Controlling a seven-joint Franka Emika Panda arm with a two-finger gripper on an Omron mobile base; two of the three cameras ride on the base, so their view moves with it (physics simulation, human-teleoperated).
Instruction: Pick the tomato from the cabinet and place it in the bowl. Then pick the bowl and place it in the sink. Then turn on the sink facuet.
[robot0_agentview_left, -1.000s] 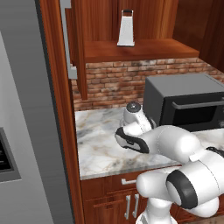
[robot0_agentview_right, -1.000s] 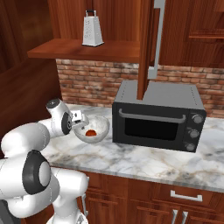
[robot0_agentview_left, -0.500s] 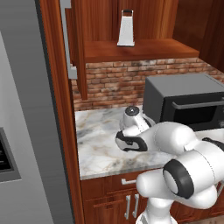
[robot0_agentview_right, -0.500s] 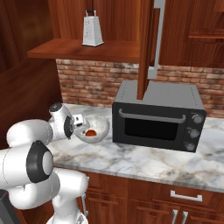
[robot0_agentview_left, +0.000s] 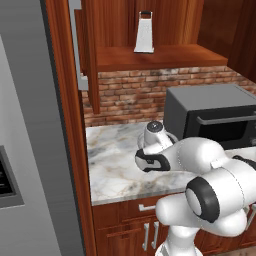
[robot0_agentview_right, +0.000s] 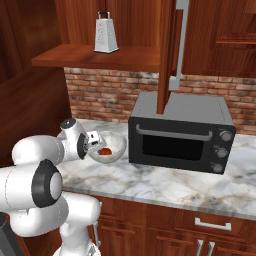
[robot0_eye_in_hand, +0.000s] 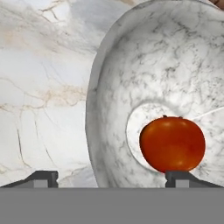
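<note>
Gripper (robot0_eye_in_hand: 111, 178) jaws stand wide apart and empty in the hand view, one fingertip outside the bowl (robot0_eye_in_hand: 113, 92) over the marble counter (robot0_eye_in_hand: 39, 78), the other inside, so they straddle the near rim. The tomato (robot0_eye_in_hand: 172, 144) rests on the bowl's flat inner floor, just by the inner fingertip. Judgement: the bowl looks rigid, smooth and probably slippery and moderately heavy; the rim wall is the sensible hold, pinched squarely. The tomato sits loose and would roll if the bowl tilts, so it should be carried level.

Left base view: the arm's white links cover the bowl; the hand (robot0_agentview_left: 154, 134) sits low over the counter (robot0_agentview_left: 112, 160), just beside the black microwave (robot0_agentview_left: 210, 112). A metal grater (robot0_agentview_left: 144, 33) stands on the cabinet (robot0_agentview_left: 150, 57) shelf above.

Right base view: the gripper (robot0_agentview_right: 93, 141) is at the bowl's (robot0_agentview_right: 114, 148) left rim, with the tomato (robot0_agentview_right: 104, 151) inside. The microwave (robot0_agentview_right: 180, 132) stands just beside the bowl on its right, and judged the main obstruction when lifting; the open cabinet door (robot0_agentview_right: 167, 50) hangs above it.
</note>
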